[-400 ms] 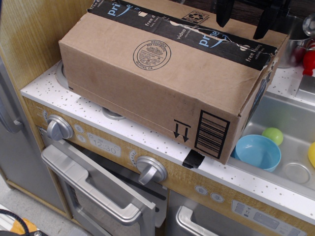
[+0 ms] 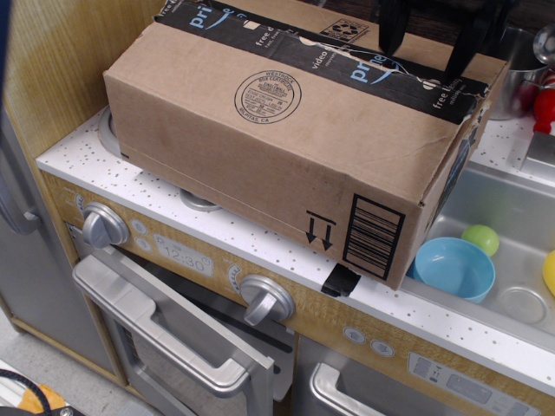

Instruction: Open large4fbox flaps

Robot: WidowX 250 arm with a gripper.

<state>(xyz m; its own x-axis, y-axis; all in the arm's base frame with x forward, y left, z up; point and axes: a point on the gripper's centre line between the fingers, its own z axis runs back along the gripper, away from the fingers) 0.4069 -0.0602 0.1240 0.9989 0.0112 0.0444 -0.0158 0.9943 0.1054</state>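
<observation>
The large4fbox [image 2: 260,147] is a big brown cardboard box lying across the toy kitchen's white speckled counter [image 2: 130,186]. A round black stamp is printed on its top, arrows and a barcode on its near side. Its top flaps [image 2: 286,16] lie shut, and black "prime" tape [image 2: 329,56] runs along the middle of the top. My gripper [image 2: 425,52] is at the top right, over the box's right end. Its two black fingers [image 2: 392,30] are spread apart with nothing between them, and the tips hang just over the taped top.
A steel sink [image 2: 520,260] to the right of the box holds a blue bowl [image 2: 455,267] and a green ball [image 2: 481,238]. A red object [image 2: 544,108] and a metal pot [image 2: 520,74] stand behind the sink. Oven knobs [image 2: 264,299] and a door handle [image 2: 165,325] are below the counter.
My gripper has moved down a little toward the top of the box, with its fingers still spread. The box has not moved.
</observation>
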